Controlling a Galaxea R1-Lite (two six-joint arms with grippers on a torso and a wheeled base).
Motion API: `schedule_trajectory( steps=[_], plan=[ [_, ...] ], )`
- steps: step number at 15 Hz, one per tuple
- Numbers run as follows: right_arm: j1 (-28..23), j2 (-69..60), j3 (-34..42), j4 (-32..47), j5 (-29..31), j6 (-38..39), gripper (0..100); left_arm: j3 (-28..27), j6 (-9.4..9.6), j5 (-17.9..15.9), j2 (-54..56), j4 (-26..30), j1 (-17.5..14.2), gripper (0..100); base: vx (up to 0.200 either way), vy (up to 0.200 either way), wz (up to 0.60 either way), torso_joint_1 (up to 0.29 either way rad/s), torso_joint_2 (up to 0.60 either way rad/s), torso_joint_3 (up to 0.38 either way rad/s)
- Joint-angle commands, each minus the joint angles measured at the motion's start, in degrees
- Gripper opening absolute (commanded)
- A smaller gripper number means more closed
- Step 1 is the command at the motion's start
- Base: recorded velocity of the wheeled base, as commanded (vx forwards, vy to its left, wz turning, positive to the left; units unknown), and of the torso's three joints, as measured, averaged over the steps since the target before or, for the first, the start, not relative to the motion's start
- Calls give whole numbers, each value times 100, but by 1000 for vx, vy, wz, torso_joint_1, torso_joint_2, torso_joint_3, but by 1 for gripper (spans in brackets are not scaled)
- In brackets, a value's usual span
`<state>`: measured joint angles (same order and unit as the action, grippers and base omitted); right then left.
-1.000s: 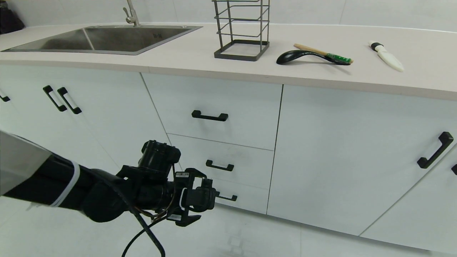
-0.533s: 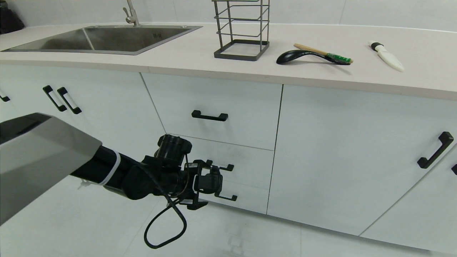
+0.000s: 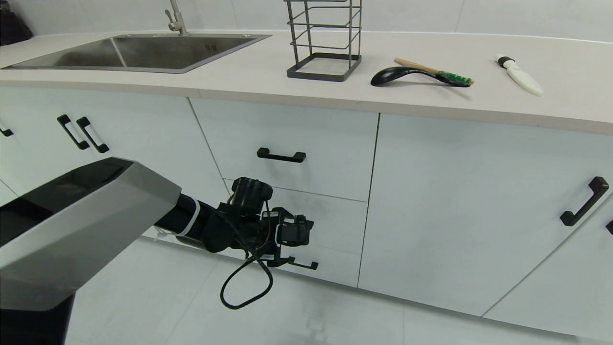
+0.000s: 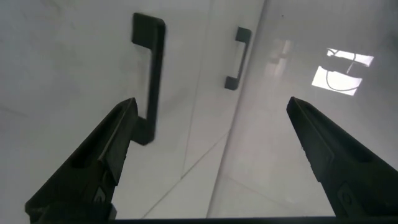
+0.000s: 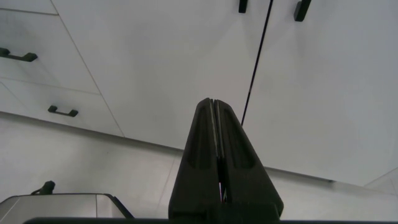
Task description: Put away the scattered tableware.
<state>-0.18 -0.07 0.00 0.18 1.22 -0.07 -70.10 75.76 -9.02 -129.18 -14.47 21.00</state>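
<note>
Left arm (image 3: 201, 225) has lowered and pushed forward over the last second: the left jaws were higher and further back, and now sit level with the middle drawer (image 3: 330, 215), close to its front. Head camera unmoved; all items on the tabletop (image 3: 239, 76) as before. Tabletop runs across the far side of the head view, above white cabinets. Sink (image 3: 143, 50) is set into its left end. Rack (image 3: 325, 43), black wire, stands upright on the tabletop right of the sink. Spoon (image 3: 407, 75), black, lies just right of the rack. Stick (image 3: 433, 72), wood with a green band, lies just behind the spoon, its green end meeting the tip of the spoon's handle. White tool (image 3: 519, 75) with a black collar lies well apart, further right. Left jaws spread wide, nothing between them; in the left wrist view the fingers (image 4: 99, 162) frame a drawer front, with one handle (image 4: 149, 74) ahead, nearer one finger, no contact seen. Right jaws pressed together, fingers (image 5: 202, 155) touching along their length, facing cabinet doors and floor.
</note>
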Motion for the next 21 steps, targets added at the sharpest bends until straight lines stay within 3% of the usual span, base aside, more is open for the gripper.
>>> schedule_trajectory(
  steps=[1, 8, 12, 21],
  plan=[
    [1, 7, 0, -1, 1, -1, 0, -329, -9, -12, -309, 6, 0, 100, 0, 0, 0, 0, 0, 0],
    [1, 7, 0, -1, -8, -1, 0, -830, -62, -56, -696, 14, -61, 100, 0, 0, 0, 0, 0, 0],
    [1, 7, 0, -1, -16, -1, 0, -830, -35, -100, -898, 14, -26, 100, 0, 0, 0, 0, 0, 0],
    [1, 7, 0, -1, -16, -1, 0, 93, 9, -223, -467, 50, 44, 100, 0, 0, 0, 0, 0, 0]
  ],
)
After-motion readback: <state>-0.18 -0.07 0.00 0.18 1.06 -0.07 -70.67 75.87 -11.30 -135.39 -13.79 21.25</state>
